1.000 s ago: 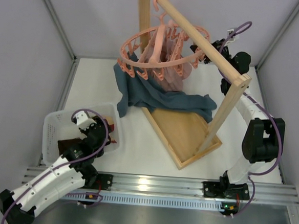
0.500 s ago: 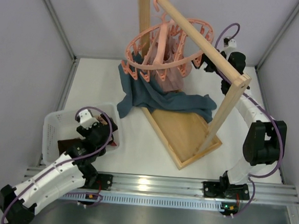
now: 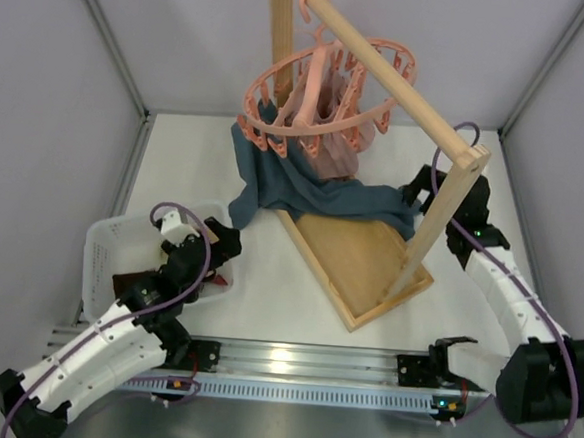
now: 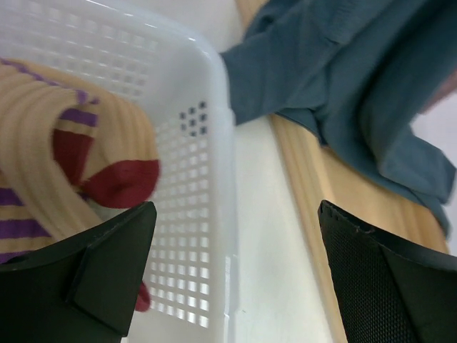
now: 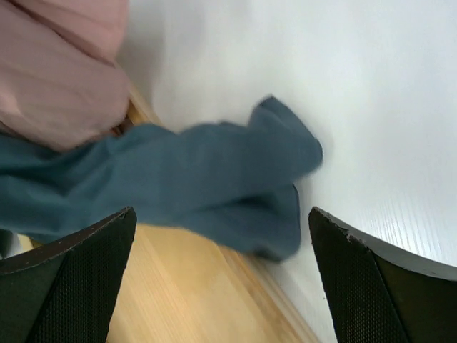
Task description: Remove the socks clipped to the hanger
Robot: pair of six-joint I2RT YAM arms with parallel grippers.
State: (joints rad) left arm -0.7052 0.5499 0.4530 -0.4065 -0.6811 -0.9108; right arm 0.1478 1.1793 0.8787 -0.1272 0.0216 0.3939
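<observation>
fingers of the left gripper and the right gripper are spread wide, with nothing held. the hanger is hung from a wooden rack over a white table, enclosed by pale grey walls. a striped sock is seen in a white basket.

The slanted wooden bar crosses over the hanger. The upright post blocks its right side. Blue cloth hangs beneath. Bare surface gives access from the left.
</observation>
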